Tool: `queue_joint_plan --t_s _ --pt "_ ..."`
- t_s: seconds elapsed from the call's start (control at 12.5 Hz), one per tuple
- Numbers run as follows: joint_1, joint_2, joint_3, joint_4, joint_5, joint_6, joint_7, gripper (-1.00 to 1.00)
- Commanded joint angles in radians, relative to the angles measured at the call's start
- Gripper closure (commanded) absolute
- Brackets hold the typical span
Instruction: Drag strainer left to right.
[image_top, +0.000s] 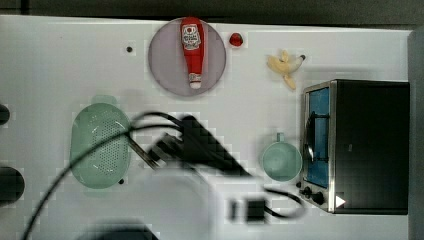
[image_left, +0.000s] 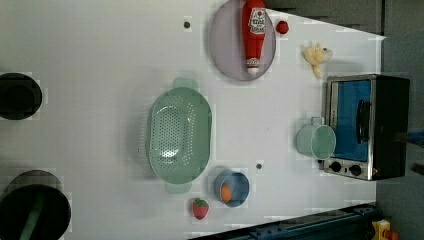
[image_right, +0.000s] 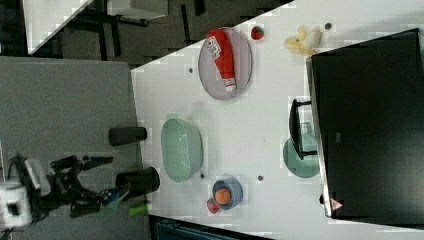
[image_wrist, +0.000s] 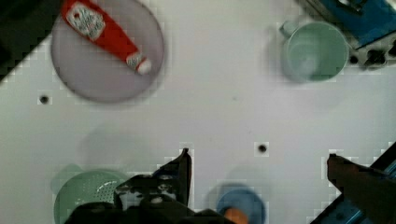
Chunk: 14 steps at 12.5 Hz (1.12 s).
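Observation:
The strainer (image_left: 180, 134) is a pale mint-green oval colander dotted with holes, with tab handles at both ends. It rests on the white table at the top view's left (image_top: 100, 145) and shows in the right view (image_right: 181, 149). My gripper (image_wrist: 259, 163) hangs high above the table, open wide with nothing between its fingers. In the wrist view the strainer (image_wrist: 86, 198) lies just outside one dark finger (image_wrist: 180, 165). In the right view the gripper (image_right: 102, 177) is well off the table surface, apart from the strainer. My blurred arm crosses the middle of the top view.
A mint-green cup (image_left: 316, 141) stands by a toaster oven (image_left: 367, 125). A red ketchup bottle (image_left: 253, 32) lies on a grey plate (image_left: 225, 45). A blue bowl (image_left: 231, 188) with an orange thing and a strawberry (image_left: 200, 208) sit near the strainer. A banana (image_left: 316, 55) lies beside the oven's end.

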Motion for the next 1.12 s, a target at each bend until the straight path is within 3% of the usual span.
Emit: queue_joint_plan --t_s 0.08,0.56,1.12 --pt "0.027 0.11 0.157 -0.036 0.008 0.043 0.265 -1.0" --pt "0.032 0.398 0.41 -0.055 0.007 0.319 0.808 -1.0" --pt "0.05 0.702 0.449 -0.167 -0.002 0.756 1.172 -1.0"
